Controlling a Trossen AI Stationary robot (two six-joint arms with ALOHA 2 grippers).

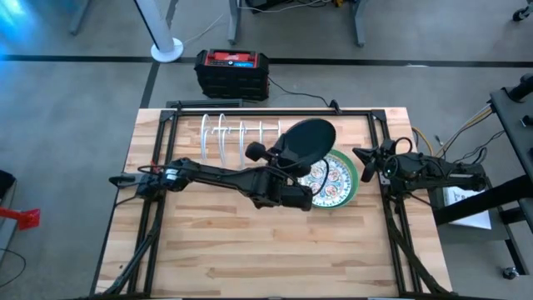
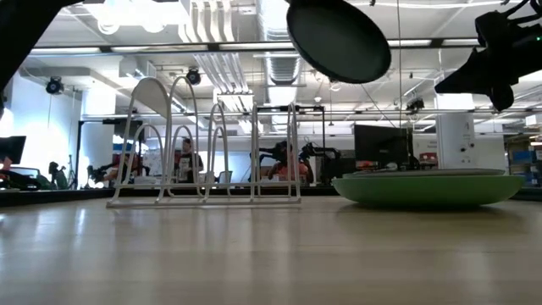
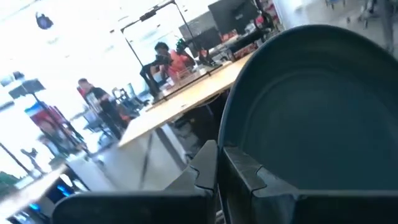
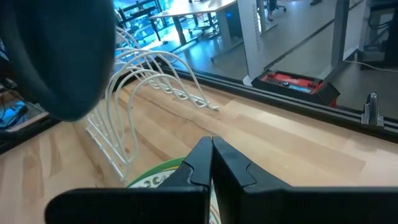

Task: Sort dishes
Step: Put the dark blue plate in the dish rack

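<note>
I have the dark teal plate (image 1: 306,140) pinched by its rim in my left gripper (image 3: 219,163), fingers clamped tight on the edge. It hangs in the air, tilted, well clear of the table (image 1: 216,250), as the low view shows it riding high above everything. From above, it sits over the middle of the table toward the far edge, just beside the right end of the white wire rack (image 1: 237,137).

What the next move depends on, as I judge it, is that the rack lies to the left of the plate, its row of loops running parallel to the far edge, so the slots open crosswise to that line. The plate needs to stand on edge with its face across the row before it drops between two loops; at present its face looks partly upward. My left arm reaches across the table's middle and is the nearer one to the rack.

Below and to the right of the held plate rests a stack: a white plate with blue floral pattern (image 1: 326,185) on top of a plain light green plate (image 2: 428,188), near the right edge.

My right gripper (image 1: 364,161) waits with fingers pressed together and nothing in them, at the right edge just beside that stack.
</note>
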